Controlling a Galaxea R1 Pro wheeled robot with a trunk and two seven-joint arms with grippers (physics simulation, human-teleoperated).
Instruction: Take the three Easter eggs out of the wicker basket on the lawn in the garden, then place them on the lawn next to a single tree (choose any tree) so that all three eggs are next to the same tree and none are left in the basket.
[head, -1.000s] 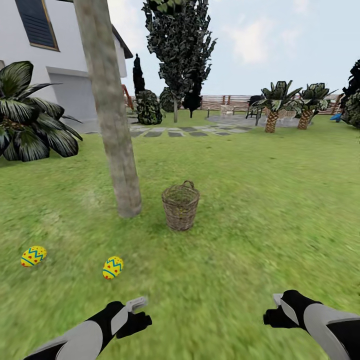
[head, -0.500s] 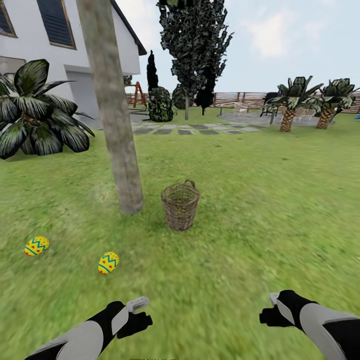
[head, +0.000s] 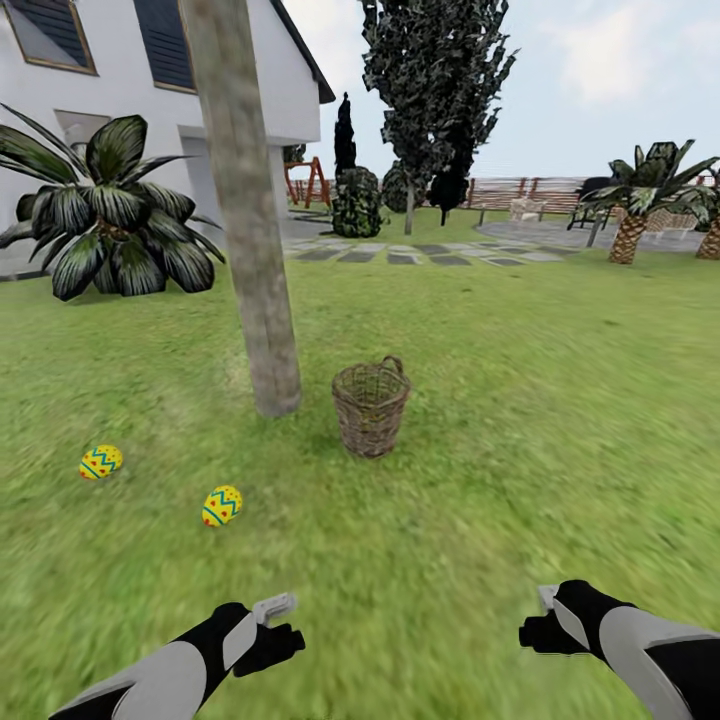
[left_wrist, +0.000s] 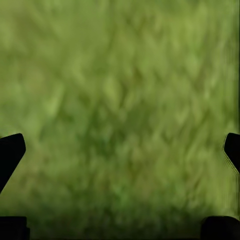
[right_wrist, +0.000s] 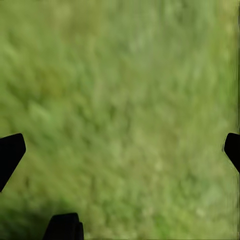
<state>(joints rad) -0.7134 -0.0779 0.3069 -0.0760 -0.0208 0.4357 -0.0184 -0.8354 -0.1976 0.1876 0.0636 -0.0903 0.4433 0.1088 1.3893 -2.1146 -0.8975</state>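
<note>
Head view: wicker basket (head: 371, 405) beside tree (head: 252, 220), two Easter eggs (head: 222, 505) nearby.

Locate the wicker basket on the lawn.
In the head view, the basket stands upright mid-lawn, just right of the tree trunk.

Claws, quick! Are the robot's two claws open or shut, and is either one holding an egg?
Left claw: open, holding nothing, just grass below.
Right claw: open, holding nothing.

I see the upright wicker basket (head: 370, 408) just right of the tree (head: 250, 220); two Easter eggs (head: 222, 505) (head: 101, 461) lie on the lawn (head: 520, 420) left of it.
</note>
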